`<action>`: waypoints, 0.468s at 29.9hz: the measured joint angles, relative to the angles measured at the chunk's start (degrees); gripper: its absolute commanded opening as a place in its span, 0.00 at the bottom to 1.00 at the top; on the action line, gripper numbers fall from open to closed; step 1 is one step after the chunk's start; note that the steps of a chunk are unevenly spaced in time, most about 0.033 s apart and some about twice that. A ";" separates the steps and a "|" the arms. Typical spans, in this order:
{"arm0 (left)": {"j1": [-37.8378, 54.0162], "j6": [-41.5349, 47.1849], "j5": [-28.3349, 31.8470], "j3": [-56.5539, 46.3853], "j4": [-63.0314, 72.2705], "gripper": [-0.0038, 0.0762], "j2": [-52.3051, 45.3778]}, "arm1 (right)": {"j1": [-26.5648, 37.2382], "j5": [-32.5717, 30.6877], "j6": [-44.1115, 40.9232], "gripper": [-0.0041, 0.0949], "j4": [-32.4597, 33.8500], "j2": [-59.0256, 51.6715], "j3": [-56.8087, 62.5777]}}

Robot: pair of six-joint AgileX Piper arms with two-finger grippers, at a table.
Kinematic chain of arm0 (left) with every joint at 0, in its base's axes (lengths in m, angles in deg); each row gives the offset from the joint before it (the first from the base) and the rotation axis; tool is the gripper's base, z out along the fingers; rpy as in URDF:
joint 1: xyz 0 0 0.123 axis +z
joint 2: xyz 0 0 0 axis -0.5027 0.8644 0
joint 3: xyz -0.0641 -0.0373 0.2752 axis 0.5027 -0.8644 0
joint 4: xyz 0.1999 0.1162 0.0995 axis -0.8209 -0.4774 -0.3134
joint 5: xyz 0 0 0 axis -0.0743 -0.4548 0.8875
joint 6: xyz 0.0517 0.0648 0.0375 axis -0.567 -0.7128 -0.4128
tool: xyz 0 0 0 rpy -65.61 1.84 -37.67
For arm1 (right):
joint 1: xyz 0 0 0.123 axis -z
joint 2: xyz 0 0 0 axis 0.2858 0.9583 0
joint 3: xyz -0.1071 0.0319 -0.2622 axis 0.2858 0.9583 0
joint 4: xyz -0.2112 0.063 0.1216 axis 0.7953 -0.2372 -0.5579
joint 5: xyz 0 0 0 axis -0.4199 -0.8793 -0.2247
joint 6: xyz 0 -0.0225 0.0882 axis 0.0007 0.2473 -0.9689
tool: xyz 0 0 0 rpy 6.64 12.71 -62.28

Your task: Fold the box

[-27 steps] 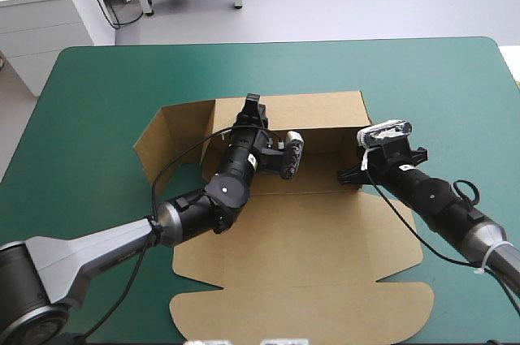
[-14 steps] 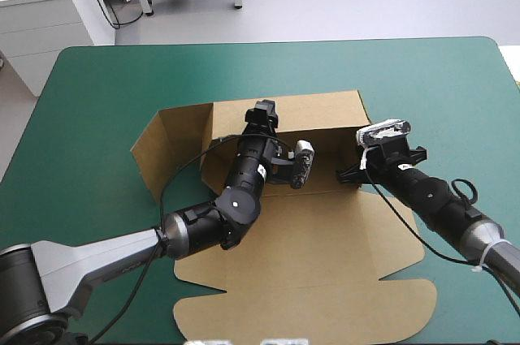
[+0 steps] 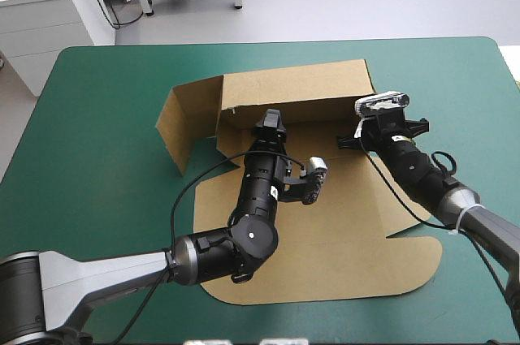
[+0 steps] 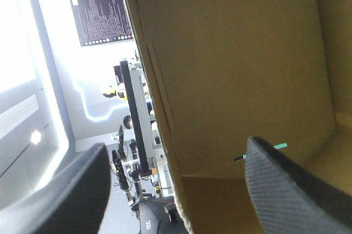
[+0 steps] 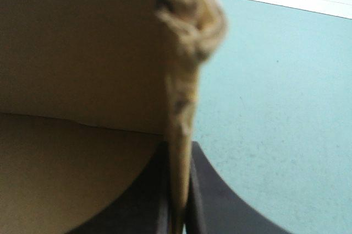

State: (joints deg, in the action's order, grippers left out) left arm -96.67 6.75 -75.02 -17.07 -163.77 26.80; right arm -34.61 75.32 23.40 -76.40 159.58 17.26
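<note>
Teal-green cover [image 3: 97, 118] bears the brown box [image 3: 349, 231]; left fingers [image 4: 286, 184] gape, right fingers [image 5: 214, 190] pinch its raised wall.

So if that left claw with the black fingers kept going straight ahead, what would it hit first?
Most likely the raised far wall of the brown board box, near its upper edge. The left gripper, fingers apart, points right at it, though the gap is hard to judge.

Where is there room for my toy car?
Bare teal-green table cover lies between the left flap of the brown cardboard box and the table's left edge, and along the far edge behind its raised wall. Crowded: the black-fingered left end effector and right end effector at the box.
</note>
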 measured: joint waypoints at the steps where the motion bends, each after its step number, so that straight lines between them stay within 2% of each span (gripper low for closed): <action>1: -0.14 0.00 -0.24 0.00 0.26 0.54 0.00 | 0.00 0.09 0.00 0.02 -0.06 0.52 -0.47; 2: -0.35 0.00 -0.51 0.00 0.60 0.43 0.00 | 0.00 0.15 0.00 0.02 -0.12 0.89 -0.77; 4: -0.63 -0.06 -0.95 0.00 1.94 0.11 0.00 | 0.00 0.15 0.00 0.02 -0.19 1.39 -0.94; 5: -0.62 -0.43 -0.96 0.00 3.61 0.05 0.00 | 0.00 0.15 0.00 0.02 -0.24 1.61 -0.99; 9: -0.62 -8.26 -2.10 0.00 10.42 0.07 0.00 | 0.00 0.10 0.00 0.02 -0.31 1.75 -1.05; 14: 3.08 -26.39 -5.80 6.82 29.79 0.07 0.00 | 0.00 -0.11 0.00 0.02 -0.37 1.75 -1.09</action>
State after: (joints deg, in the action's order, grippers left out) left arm -93.60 -19.64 -80.83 -10.25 -133.97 26.80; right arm -34.61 75.21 23.40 -76.77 161.32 16.17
